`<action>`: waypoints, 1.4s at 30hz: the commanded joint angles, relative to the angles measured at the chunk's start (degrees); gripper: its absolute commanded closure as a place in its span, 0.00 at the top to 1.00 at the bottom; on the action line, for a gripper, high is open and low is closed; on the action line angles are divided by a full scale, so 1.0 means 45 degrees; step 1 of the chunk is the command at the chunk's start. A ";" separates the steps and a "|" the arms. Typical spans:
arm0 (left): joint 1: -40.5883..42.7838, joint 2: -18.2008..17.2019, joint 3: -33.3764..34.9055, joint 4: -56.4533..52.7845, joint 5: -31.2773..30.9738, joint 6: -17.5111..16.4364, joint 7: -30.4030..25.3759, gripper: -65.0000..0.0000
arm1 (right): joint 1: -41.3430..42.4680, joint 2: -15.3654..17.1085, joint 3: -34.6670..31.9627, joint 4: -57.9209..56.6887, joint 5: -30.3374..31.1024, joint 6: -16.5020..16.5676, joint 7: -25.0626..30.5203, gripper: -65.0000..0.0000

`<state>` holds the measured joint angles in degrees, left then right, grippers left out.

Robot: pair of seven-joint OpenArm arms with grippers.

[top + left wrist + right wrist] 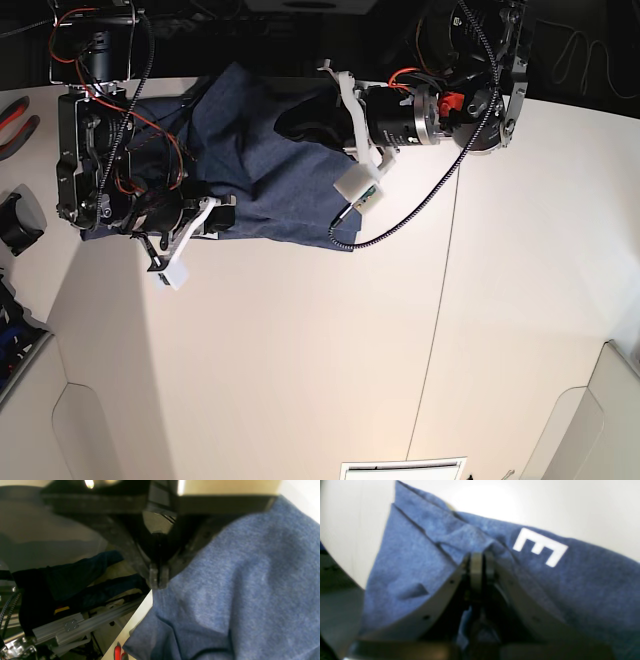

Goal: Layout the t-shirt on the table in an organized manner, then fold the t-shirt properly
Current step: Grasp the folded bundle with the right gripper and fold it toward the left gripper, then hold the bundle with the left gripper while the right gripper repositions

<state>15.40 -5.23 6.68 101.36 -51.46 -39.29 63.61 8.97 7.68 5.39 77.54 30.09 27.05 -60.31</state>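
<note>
The slate-blue t-shirt (250, 160) lies bunched at the far edge of the white table (300, 350). My right gripper (222, 216) is at the shirt's near left hem. In the right wrist view that gripper (480, 560) is shut on a raised fold of the t-shirt (420, 555), with a white printed letter E (540, 546) just to its right. My left gripper (300, 128) reaches in over the shirt's far right part. In the left wrist view its fingers (158, 578) are pressed together on the edge of the t-shirt (237, 585), right at the table (140, 616) edge.
Red-handled pliers (15, 120) and a black object (15, 220) lie at the table's left edge. Raised white corner panels (85, 430) stand at the near corners. An aluminium frame (70, 627) runs beyond the table edge. Cables hang from both arms.
</note>
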 commanded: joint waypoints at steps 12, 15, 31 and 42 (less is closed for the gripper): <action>-0.0073 0.0029 0.0000 0.0248 -0.0311 -0.0158 -0.0180 0.00 | 0.2161 0.0044 0.0024 0.0248 -0.0933 0.0087 0.0544 0.00; -0.0068 0.0029 0.0000 0.0243 -0.0243 -0.0158 -0.0185 0.00 | 0.2467 0.0049 0.0024 0.0248 -0.0923 0.0087 0.0554 0.00; -0.0068 0.0029 0.0000 0.0243 -0.0034 -0.0158 -0.0185 0.00 | 0.2594 0.0053 0.0024 0.0248 -0.2599 0.0039 0.2361 0.37; -0.0068 0.0029 -0.0005 0.0243 -0.0015 -0.0158 -0.0180 0.00 | 0.1826 0.0563 0.3589 0.3973 0.0544 0.0597 0.0835 0.00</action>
<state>15.40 -5.21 6.68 101.36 -50.02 -39.29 63.68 16.14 9.72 21.76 94.63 31.53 29.19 -57.98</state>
